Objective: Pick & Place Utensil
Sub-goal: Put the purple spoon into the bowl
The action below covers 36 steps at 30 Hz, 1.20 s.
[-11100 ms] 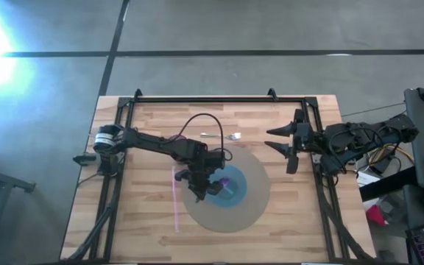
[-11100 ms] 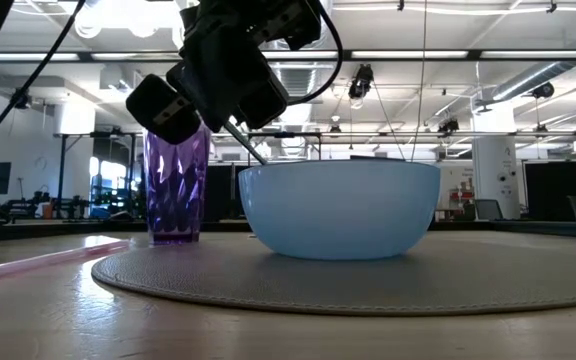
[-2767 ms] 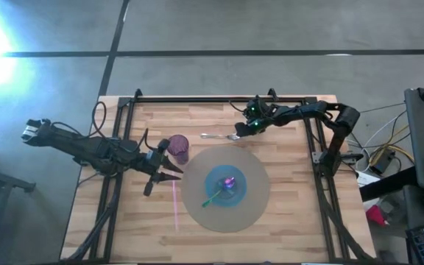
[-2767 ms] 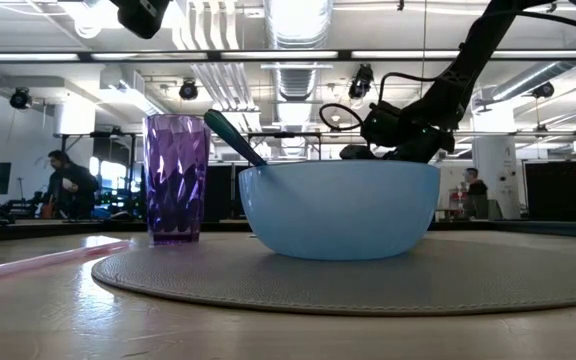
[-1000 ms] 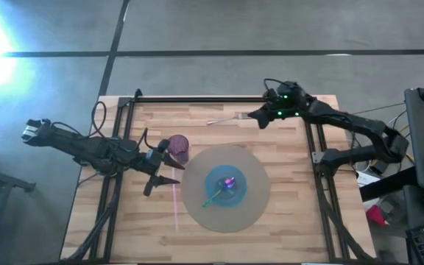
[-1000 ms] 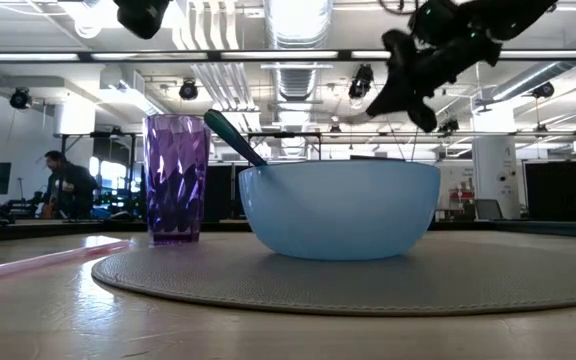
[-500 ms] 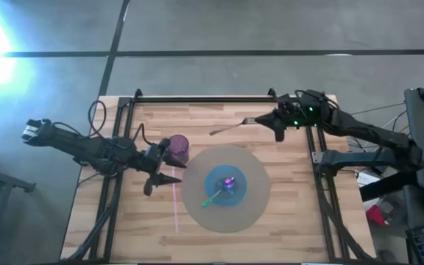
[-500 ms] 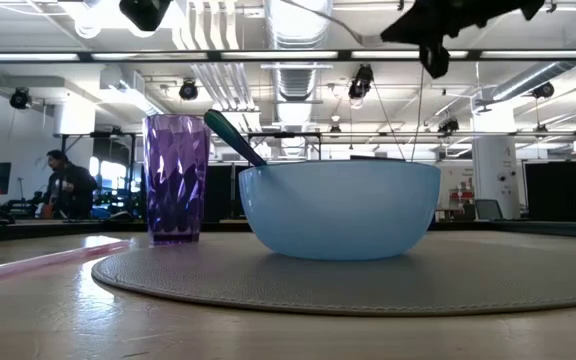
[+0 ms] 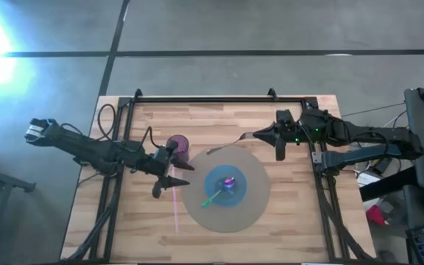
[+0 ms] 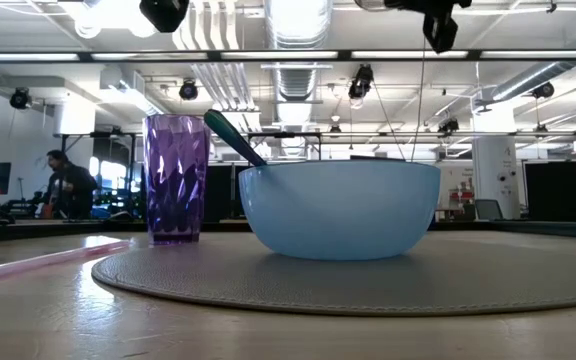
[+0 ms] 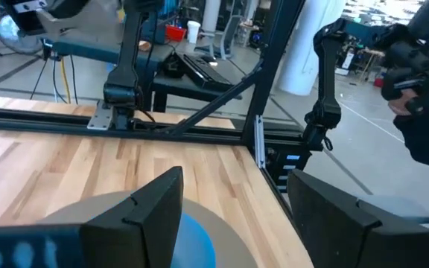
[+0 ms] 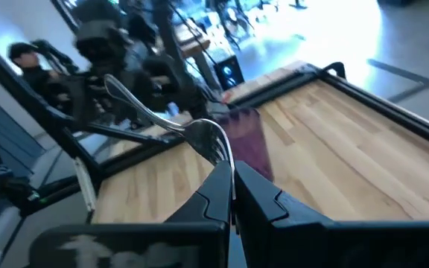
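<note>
High view: right gripper [image 9: 255, 135] sits above the light wooden counter [image 9: 285, 213], just off the right-rear rim of the round grey woven mat [image 9: 252, 210], arm reaching in from the counter's right edge. Jaws are clamped tight on the silver metal fork [image 9: 227, 144], gripping it at the tine end; handle sticks out toward the mat and hangs over its rear edge, clear of the counter. Right wrist view confirms: tines pinched between the dark fingertips [image 12: 222, 190], handle curving away toward the purple cup.

Light blue round bowl [image 9: 225, 185] sits at mat centre w/ a green-handled utensil [image 9: 213, 196] leaning inside, handle over the bowl's front-left rim. Purple faceted plastic cup [image 9: 178, 145] stands upright just off the mat's left-rear edge. Pink straw [image 9: 174, 206] lies flat on the counter just left of the mat.

Left gripper [image 9: 183, 174] hovers by the mat's left edge, near the cup, jaws spread wide apart w/ nothing between them.

Low view: bowl and cup upright, both arms high overhead; a person [image 10: 65, 185] stands far back in the room.
</note>
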Tool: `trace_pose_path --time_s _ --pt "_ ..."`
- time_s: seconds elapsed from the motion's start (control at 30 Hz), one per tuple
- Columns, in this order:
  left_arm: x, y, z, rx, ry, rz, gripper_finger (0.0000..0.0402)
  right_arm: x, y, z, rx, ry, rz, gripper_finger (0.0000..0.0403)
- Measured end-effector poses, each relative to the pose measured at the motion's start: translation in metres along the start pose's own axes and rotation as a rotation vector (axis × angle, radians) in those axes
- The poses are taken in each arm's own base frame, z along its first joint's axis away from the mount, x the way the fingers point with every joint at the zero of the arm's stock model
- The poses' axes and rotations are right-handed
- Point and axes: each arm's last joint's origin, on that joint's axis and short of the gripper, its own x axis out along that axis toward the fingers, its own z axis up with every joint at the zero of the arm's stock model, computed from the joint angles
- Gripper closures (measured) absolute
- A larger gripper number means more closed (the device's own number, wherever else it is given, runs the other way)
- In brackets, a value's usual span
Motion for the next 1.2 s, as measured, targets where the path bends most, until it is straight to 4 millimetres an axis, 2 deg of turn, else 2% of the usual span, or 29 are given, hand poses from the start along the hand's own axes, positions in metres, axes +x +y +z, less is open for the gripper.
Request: trace_pose_path --time_s 0.17,0.43,0.7,1.0,1.2 --pt "0.007 -0.001 0.002 0.03 -0.047 -0.012 0.0168 -0.001 0.015 0.001 -0.015 -0.065 0.043 0.0394" --pt "0.016 -0.003 0.009 0.17 -0.185 0.002 0.0168 -0.003 0.03 0.003 -0.097 -0.171 0.069 0.0394" --pt "0.019 -0.003 0.015 0.253 -0.284 0.026 0.0168 -0.001 0.033 -0.001 -0.1 -0.253 0.111 0.0394" --pt "0.029 0.001 0.012 0.337 -0.32 0.172 0.0168 0.011 0.033 -0.019 -0.081 -0.386 0.152 0.0394" --pt "0.031 0.002 0.012 0.343 -0.342 0.187 0.0169 0.025 0.032 -0.035 -0.083 -0.415 0.139 0.0394"
